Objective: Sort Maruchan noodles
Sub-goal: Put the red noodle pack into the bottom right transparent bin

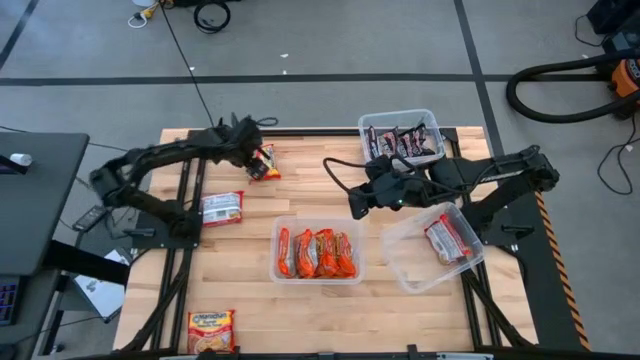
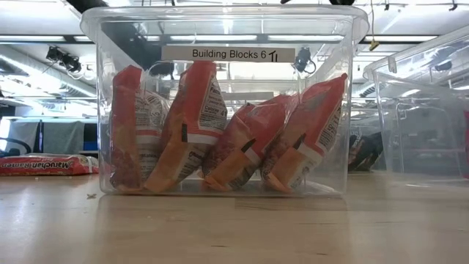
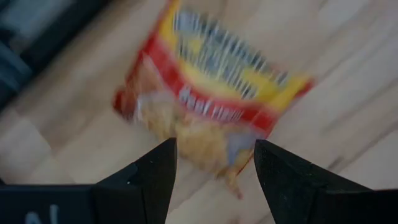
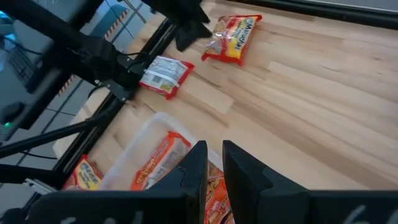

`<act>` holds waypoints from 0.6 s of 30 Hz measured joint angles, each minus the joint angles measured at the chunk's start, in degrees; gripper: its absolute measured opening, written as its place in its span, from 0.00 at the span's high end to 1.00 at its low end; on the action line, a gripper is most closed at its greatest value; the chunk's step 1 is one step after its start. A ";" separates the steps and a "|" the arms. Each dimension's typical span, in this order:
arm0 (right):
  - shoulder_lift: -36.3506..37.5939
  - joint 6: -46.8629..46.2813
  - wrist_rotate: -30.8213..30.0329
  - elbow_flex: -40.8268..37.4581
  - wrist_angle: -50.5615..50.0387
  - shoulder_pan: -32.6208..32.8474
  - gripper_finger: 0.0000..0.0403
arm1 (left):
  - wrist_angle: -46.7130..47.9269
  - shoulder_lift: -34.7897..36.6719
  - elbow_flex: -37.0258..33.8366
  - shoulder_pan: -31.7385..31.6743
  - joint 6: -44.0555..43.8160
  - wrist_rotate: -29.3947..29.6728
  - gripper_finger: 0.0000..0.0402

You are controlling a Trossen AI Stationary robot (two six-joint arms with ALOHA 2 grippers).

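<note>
My left gripper (image 1: 252,160) hovers open over a yellow-red noodle packet (image 1: 266,163) lying flat near the table's far edge; in the left wrist view the packet (image 3: 211,93) shows just beyond the spread fingers (image 3: 163,167). My right gripper (image 1: 354,203) is shut and holds nothing, above the table's middle, just beyond the middle bin (image 1: 318,251) with several orange-red packets (image 2: 220,125) standing on edge. A silver-white packet (image 1: 222,208) and a yellow one (image 1: 210,331) lie flat on the left side.
A clear bin (image 1: 402,138) at the far right holds dark packets. A tilted clear bin (image 1: 400,250) on the right holds a silver-white and red packet (image 1: 447,240). Black rails (image 1: 190,190) run along the table's sides. Bare wood lies between the left packets.
</note>
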State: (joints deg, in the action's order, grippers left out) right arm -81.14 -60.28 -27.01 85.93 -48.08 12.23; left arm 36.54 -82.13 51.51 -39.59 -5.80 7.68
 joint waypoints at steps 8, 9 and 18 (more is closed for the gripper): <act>0.00 0.21 0.10 0.00 -0.01 0.07 0.86 | 3.97 -6.65 0.00 0.93 -0.40 3.14 0.46; 0.00 0.45 0.10 0.00 0.01 0.07 0.86 | 3.16 -7.06 0.00 1.12 -0.66 4.70 0.46; 0.00 1.87 0.10 0.00 0.03 -0.04 0.86 | -6.44 -10.32 0.08 4.56 1.25 -5.68 0.46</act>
State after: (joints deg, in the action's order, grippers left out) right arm -81.14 -58.41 -26.92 85.93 -48.05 12.19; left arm 30.10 -92.44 51.59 -35.02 -4.55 2.00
